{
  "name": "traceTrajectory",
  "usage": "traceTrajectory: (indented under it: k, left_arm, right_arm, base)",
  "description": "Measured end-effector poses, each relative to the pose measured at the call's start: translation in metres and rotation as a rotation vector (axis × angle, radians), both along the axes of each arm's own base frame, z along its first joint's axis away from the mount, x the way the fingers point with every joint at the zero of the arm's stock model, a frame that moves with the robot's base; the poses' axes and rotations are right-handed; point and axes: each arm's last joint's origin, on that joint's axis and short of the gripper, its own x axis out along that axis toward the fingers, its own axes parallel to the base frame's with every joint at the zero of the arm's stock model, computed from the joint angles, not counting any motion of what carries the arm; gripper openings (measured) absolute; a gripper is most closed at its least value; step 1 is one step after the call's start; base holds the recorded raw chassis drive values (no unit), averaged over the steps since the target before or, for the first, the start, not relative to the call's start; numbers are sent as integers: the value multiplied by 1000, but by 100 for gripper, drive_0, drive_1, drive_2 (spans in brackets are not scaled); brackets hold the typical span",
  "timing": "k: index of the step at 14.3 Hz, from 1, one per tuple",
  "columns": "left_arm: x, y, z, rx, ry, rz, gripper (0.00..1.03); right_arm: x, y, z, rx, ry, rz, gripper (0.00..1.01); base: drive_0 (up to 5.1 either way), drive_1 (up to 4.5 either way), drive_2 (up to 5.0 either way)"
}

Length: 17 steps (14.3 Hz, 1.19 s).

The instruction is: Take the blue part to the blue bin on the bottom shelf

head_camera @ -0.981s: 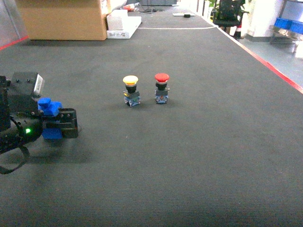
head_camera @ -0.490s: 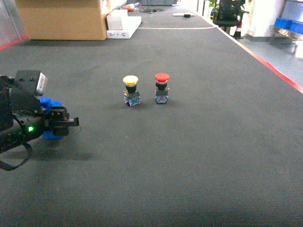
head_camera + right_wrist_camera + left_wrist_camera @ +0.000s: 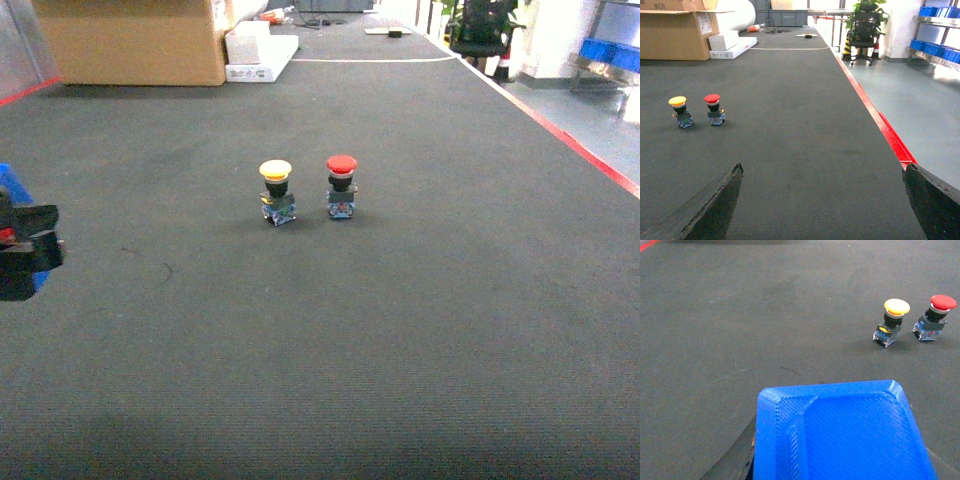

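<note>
Left hand (image 3: 25, 250) grips blue part (image 3: 840, 435) at far left frame edge.
Right hand (image 3: 822, 200) wide, empty; blue bins in view.

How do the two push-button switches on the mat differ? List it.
Cap colour: the yellow-capped switch has a yellow mushroom cap, the red-capped switch a red one.
Place: in the head view the yellow-capped switch stands left of the red-capped switch, slightly nearer the camera.
Shared: both stand on the dark mat, caps up, with black collars and small blue-grey bases, and look alike in size and shape.
</note>
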Motion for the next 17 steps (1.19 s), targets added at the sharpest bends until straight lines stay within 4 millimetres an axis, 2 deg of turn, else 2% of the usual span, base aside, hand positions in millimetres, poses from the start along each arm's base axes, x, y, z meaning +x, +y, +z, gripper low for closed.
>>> traceTrajectory:
  k: [1,2,5,6,9,14,17]
  left_arm:
    - [-47,-10,33,-6,-77,38,45]
    - [-67,-14,41,-4,-109,45,45]
    - [-113,-14,42,5,-138,102,44]
    - [-122,-14,41,-5,-137,117,44]
    - [-142,-15,36,-31,-134,104,44]
    - [-142,-15,33,-27,-129,112,44]
    - [-142,-15,33,-26,-128,111,44]
  right_arm:
    - [0,0,0,0,0,0,98]
    - [0,0,0,0,0,0,98]
    - [0,0,0,0,0,0,98]
    - [0,0,0,0,0,0,98]
    - [0,0,0,0,0,0,98]
    - [0,0,0,0,0,0,98]
    - [0,0,0,0,-2,0,98]
  base:
    - [0,0,0]
    - [0,0,0]
    - [0,0,0]
    - [0,0,0]
    - [0,0,0]
    - [0,0,0]
    - [1,-365,368]
